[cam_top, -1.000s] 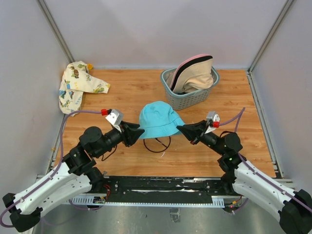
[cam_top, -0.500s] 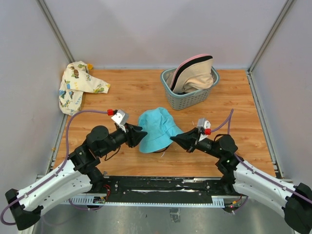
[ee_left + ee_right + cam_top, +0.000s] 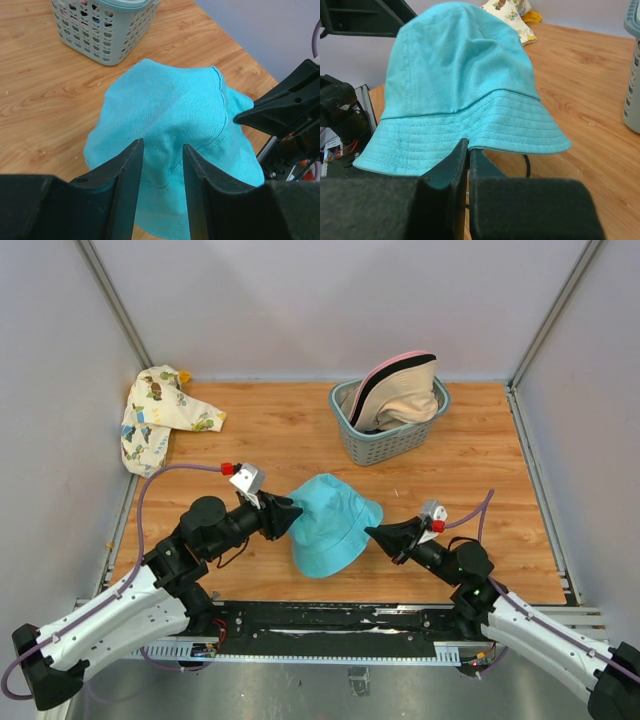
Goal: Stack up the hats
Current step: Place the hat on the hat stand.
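A teal hat (image 3: 335, 525) hangs between my two grippers just above the wooden table, crown toward the left arm, brim toward the right. My left gripper (image 3: 293, 516) is partly closed with its fingers apart against the crown (image 3: 170, 100). My right gripper (image 3: 372, 533) is shut on the brim's edge (image 3: 470, 145), with the hat (image 3: 455, 65) rising above it. More hats (image 3: 400, 390), pink-edged, black and cream, are bundled in the basket at the back right.
The grey-green slatted basket (image 3: 385, 445) stands at the back right, also seen in the left wrist view (image 3: 100, 30). A cream patterned cloth (image 3: 160, 415) lies at the back left corner. Grey walls enclose the table (image 3: 270, 430) on three sides.
Both grippers have carried the teal hat nearer the arms' bases and lower. It has tilted, its brim swinging toward the near right. The black cord under it no longer shows from above.
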`<action>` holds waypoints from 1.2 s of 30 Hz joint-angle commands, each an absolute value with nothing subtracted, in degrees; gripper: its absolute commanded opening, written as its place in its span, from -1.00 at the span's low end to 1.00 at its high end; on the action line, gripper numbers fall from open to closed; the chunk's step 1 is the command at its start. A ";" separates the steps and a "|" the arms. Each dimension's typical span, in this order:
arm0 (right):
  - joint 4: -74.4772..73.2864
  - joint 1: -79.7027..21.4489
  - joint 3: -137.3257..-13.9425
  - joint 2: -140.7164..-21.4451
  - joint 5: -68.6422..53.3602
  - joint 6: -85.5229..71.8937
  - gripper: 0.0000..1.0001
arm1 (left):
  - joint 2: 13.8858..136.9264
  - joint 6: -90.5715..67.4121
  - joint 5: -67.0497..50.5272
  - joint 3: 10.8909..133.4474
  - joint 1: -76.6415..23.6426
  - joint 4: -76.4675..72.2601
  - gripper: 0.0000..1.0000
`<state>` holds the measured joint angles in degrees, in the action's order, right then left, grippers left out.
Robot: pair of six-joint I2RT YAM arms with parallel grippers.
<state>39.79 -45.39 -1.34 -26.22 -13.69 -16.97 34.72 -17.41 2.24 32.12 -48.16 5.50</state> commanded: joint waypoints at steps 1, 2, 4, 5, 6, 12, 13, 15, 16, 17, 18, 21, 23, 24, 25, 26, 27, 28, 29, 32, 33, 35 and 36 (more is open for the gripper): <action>36.88 -46.32 0.27 -27.95 -9.14 -18.44 -0.99 | 35.51 -18.81 3.42 34.09 -48.38 2.11 -0.15; 37.60 -46.32 0.18 -30.16 -8.92 -18.64 -0.99 | 35.73 -19.07 3.46 34.22 -48.42 1.78 -0.15; 39.93 -46.39 0.16 -34.15 -8.76 -19.29 -0.99 | 36.02 -19.37 3.51 34.51 -48.43 1.36 -0.15; 41.06 -46.40 0.03 -36.39 -8.64 -19.55 -0.99 | 36.03 -19.57 3.47 34.55 -48.41 1.07 -0.15; 42.29 -46.41 -0.10 -38.57 -8.55 -19.81 -0.99 | 35.97 -19.67 3.51 34.76 -48.42 0.85 -0.15; 50.15 -46.66 -0.53 -49.38 -7.55 -20.91 -0.99 | 35.61 -19.92 3.08 36.22 -48.52 1.13 -0.15; 51.06 -46.78 -0.69 -50.15 -7.34 -21.00 -0.99 | 35.42 -19.86 3.08 36.28 -48.52 1.40 -0.15; 51.85 -46.91 -1.06 -50.65 -7.28 -21.02 -0.99 | 35.06 -19.90 3.07 36.30 -48.52 1.98 -0.15; 51.74 -46.97 -1.25 -50.40 -7.23 -21.02 -0.99 | 34.87 -19.89 3.15 36.16 -48.47 2.35 -0.15; 51.18 -46.96 -1.57 -49.83 -7.21 -20.90 -0.99 | 34.62 -19.80 3.28 36.01 -48.51 2.63 -0.15; 50.44 -46.98 -1.78 -49.08 -7.06 -20.84 -0.99 | 34.34 -19.80 3.45 35.84 -48.47 2.90 -0.15; 47.69 -47.08 -2.43 -46.30 -6.86 -20.42 -0.90 | 33.62 -19.77 3.98 35.29 -48.51 3.45 -0.15; 45.65 -47.05 -2.83 -44.15 -6.75 -20.41 -0.68 | 33.36 -19.73 4.55 34.81 -48.52 3.80 -0.15; 44.58 -47.09 -3.08 -42.92 -6.77 -20.39 -0.52 | 33.27 -19.85 5.03 34.61 -48.52 4.00 -0.15; 42.96 -47.07 -3.34 -41.17 -6.64 -20.43 -0.40 | 33.16 -19.98 5.61 34.54 -48.52 4.20 -0.15; 41.66 -47.07 -3.59 -39.88 -6.48 -20.43 -0.29 | 32.84 -20.15 6.36 34.39 -48.52 4.35 -0.15; 40.11 -47.05 -3.87 -38.45 -6.19 -20.44 -0.20 | 32.31 -20.54 7.35 34.00 -48.52 4.39 -0.16; 38.70 -47.10 -4.14 -37.11 -5.77 -20.43 -0.11 | 31.74 -20.84 8.37 33.70 -48.52 4.35 -0.16; 37.25 -47.06 -4.36 -35.88 -5.39 -20.34 -0.02 | 31.32 -21.23 9.42 33.50 -48.52 4.31 -0.16; 33.76 -47.11 -4.74 -33.04 -4.44 -20.13 0.08 | 30.77 -21.61 11.47 33.36 -48.47 4.20 -0.15; 32.91 -47.11 -4.62 -32.35 -4.13 -20.13 0.11 | 30.84 -21.71 11.85 33.28 -48.51 4.11 -0.15; 31.62 -47.11 -4.29 -31.07 -3.44 -20.46 0.19 | 31.01 -21.88 12.16 33.18 -48.52 3.80 -0.15; 31.11 -47.11 -4.09 -30.47 -3.17 -20.81 0.22 | 31.09 -22.01 12.21 33.00 -48.52 3.51 -0.15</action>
